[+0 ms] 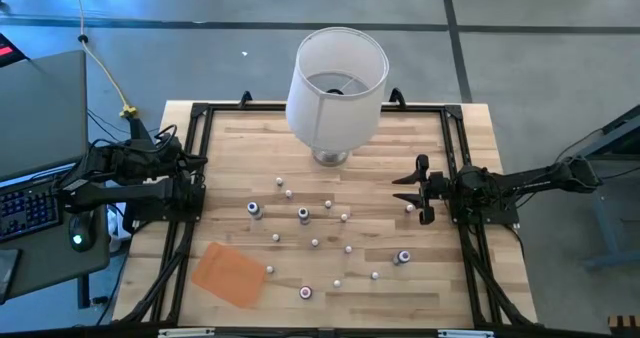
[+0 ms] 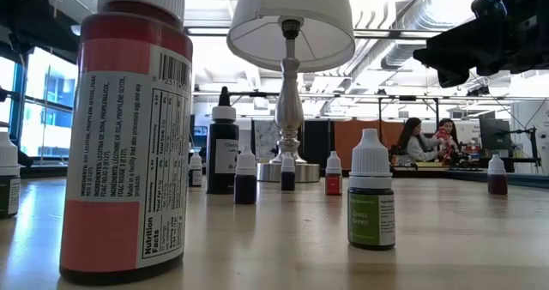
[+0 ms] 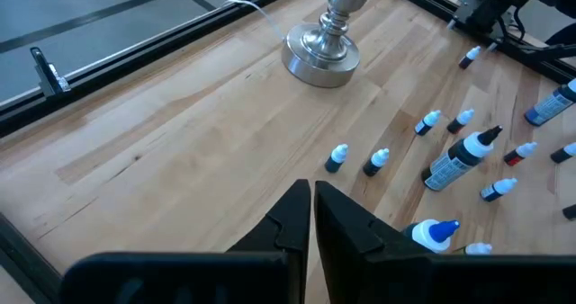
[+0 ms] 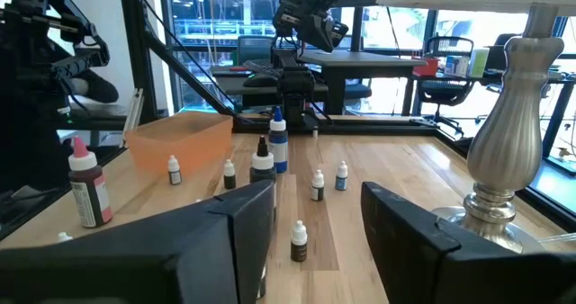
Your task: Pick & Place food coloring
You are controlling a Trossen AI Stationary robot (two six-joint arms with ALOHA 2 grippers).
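The right gripper (image 1: 424, 190), fingers spread apart, is held well above the table, while the left gripper (image 3: 311, 216) is parked, fingers together.

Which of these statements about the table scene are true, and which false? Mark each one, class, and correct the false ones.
1. The lamp stands at the far middle of the table. True.
2. The orange tray holds several food coloring bottles. False: the bottles stand scattered on the wood; none shows in the tray.
3. The right gripper is open. True.
4. The left gripper is wide open. False: its fingers are closed together.
5. The right gripper holds a bottle. False: nothing sits between its fingers.
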